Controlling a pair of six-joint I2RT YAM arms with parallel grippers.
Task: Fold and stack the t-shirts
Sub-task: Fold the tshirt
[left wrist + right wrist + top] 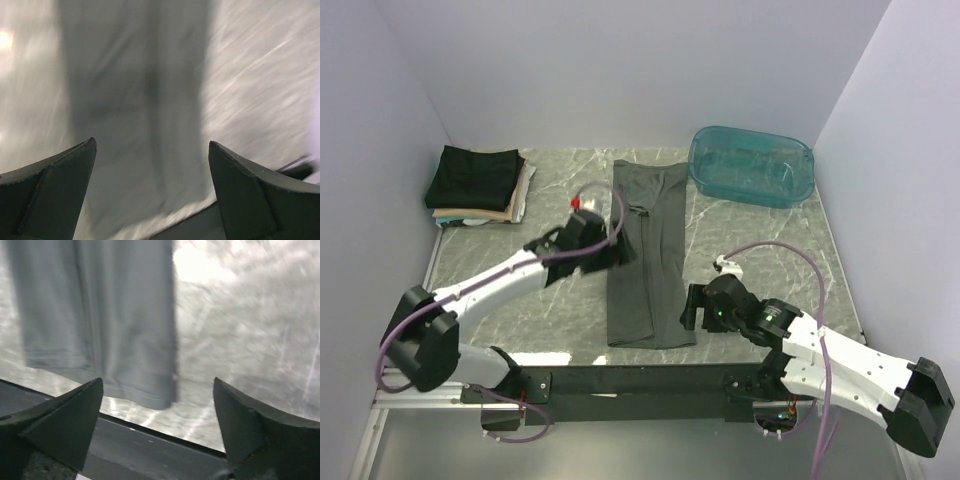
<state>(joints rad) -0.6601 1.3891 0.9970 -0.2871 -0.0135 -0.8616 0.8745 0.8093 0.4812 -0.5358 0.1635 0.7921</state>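
The charcoal t-shirt (648,262) is laid in the middle of the table (760,215) as 1 long strip, folded lengthwise, with its hem close to the near edge. The left gripper (618,252) is moving above its left border, and the right gripper (687,305) just beside its right border near the hem. Both jaws are seen wide and nothing is held. If only the top layer is pinched, the lengthwise fold could be pulled open. If the 2 sides are lifted unevenly, the strip could be skewed and would sit badly on the stack (475,185) at the far left.
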